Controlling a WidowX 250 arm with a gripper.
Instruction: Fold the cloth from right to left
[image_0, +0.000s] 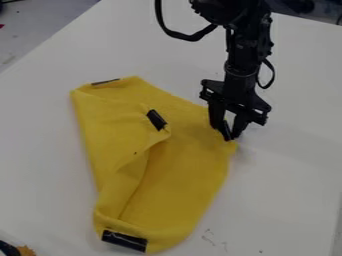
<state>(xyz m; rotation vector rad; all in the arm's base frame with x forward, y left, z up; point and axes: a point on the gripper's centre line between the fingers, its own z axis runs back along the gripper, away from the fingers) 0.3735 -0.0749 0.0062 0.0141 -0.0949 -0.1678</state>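
Cloth lies on white table, L of & below gripper as camera sees it. Gripper hangs at cloth's R corner, tips pinched together, prob. w/ a bit of fabric btwn them.

Risks: grip looks small & right at the edge, so corner may slip out if lift is quick or fabric drags. Flap w/ 1 black strip, L of gripper, is turned inward & rumpled; a low pull across could snag it & bunch the whole lot b/c the raised fold stands in the way. Part nearest gripper may come over alone while the lower end, w/ black tape well below-L of gripper, lags & leaves a skewed fold. Too much pull could slide the entire cloth, b/c nothing seen pins it down.

Edges/room: cloth's R edge runs down & L from gripper, curving toward the tape; its upper edge climbs up-L from gripper to dark strip. White tabletop spreads R of gripper out to table's side edge; beyond cloth, far L of gripper, there's more tabletop, so travel that way looks OK if lift is high enough. Orange item sits far below-L of gripper, poss. off the path.
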